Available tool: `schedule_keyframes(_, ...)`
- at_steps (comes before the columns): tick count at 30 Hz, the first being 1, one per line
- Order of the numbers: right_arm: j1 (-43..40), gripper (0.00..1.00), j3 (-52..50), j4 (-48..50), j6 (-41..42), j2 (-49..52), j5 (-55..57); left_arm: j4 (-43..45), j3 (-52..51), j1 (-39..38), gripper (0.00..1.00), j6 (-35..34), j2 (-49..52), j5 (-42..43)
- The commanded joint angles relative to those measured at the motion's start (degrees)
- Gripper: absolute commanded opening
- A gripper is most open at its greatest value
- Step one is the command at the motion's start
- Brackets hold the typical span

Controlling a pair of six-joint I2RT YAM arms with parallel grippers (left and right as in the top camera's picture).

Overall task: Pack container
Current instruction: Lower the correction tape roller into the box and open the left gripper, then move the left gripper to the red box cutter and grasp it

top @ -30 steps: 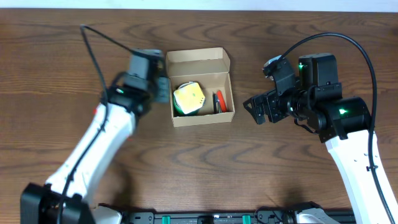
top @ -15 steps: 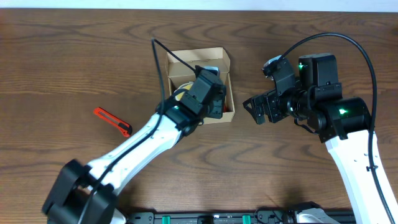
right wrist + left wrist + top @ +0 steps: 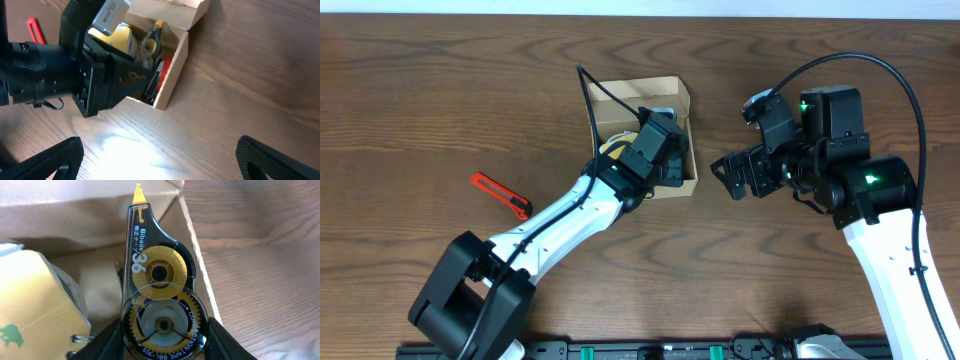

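The tan cardboard container (image 3: 636, 93) stands open at the table's middle, flap lid folded back. It also shows in the left wrist view (image 3: 75, 215) and the right wrist view (image 3: 176, 59). My left gripper (image 3: 666, 166) hangs over the box's right part, shut on a black and yellow correction tape dispenser (image 3: 157, 275), its tip pointing into the far right corner. The fingers (image 3: 107, 337) clamp its round end, and the gripper's centre (image 3: 162, 340) lies on it. A yellow item (image 3: 35, 305) fills the box's left side. My right gripper (image 3: 728, 180) is open and empty right of the box (image 3: 160, 165).
A red utility knife (image 3: 500, 195) lies on the wood left of the box, also seen in the right wrist view (image 3: 34, 29). A red item (image 3: 161, 75) lies along the box's right wall. My left arm (image 3: 550, 225) stretches diagonally from the front left.
My left gripper has swung from the box's left side to over its right part with the correction tape. The red knife, hidden before, now shows. The right arm has not moved.
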Motion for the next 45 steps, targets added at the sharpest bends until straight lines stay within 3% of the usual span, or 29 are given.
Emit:
schedule_keyframes(1, -0.35, 0.99, 0.22, -0.07, -0.66, -0.72, -0.37, 0.5, 1.16, 0.9, 0.4, -0.11, 0.07, -1.27)
schedule_keyframes(4, -0.35, 0.99, 0.22, -0.07, -0.66, -0.72, -0.37, 0.57, 1.16, 0.98, 0.59, -0.11, 0.07, -1.05)
schedule_keyframes(5, -0.35, 0.99, 0.22, -0.07, -0.66, -0.72, -0.37, 0.63, 1.16, 0.98, 0.61, -0.11, 0.02, -1.01)
schedule_keyframes(12, -0.35, 0.99, 0.22, -0.07, -0.66, -0.72, -0.37, 0.61, 2.25, 0.98, 0.61, 1.9, -2.82, -0.44)
schedule_keyframes(17, -0.35, 0.99, 0.22, -0.07, -0.66, -0.72, -0.37, -1.79, 3.43, 0.98, 0.6, 4.44, -10.29, -2.27)
schedule_keyframes(24, -0.35, 0.99, 0.22, -0.07, -0.66, -0.72, -0.37, -14.19, 3.41, 1.05, 0.59, 4.31, -25.14, -20.48)
schedule_keyframes(26, -0.35, 0.99, 0.22, -0.07, -0.66, -0.72, -0.37, -19.87, 3.41, 1.33, 0.6, 2.12, -28.63, -26.47)
schedule_keyframes(29, -0.35, 0.99, 0.22, -0.07, -0.66, -0.72, -0.37, -29.88, 3.41, 3.19, 0.62, -6.4, -32.7, -32.48)
schedule_keyframes(33, -0.35, 0.99, 0.22, -0.07, -0.66, -0.72, -0.37, -42.84, 3.28, 9.18, 0.63, -18.67, -34.16, -32.76)
schedule_keyframes(36, -0.35, 0.99, 0.22, -0.07, -0.66, -0.72, -0.37, -46.56, 2.4, 13.29, 0.63, -22.95, -32.98, -31.39)
schedule_keyframes(38, -0.35, 0.99, 0.22, -0.07, -0.66, -0.72, -0.37, -46.73, 1.53, 16.11, 0.69, -24.96, -31.43, -29.09)
schedule_keyframes(41, -0.35, 0.99, 0.22, -0.07, -0.66, -0.72, -0.37, -46.25, 1.33, 18.51, 0.95, -26.21, -28.61, -26.88)
schedule_keyframes(45, -0.35, 0.99, 0.22, -0.07, -0.66, -0.72, -0.37, -46.49, 1.33, 18.99, 0.95, -23.78, -25.62, -27.19)
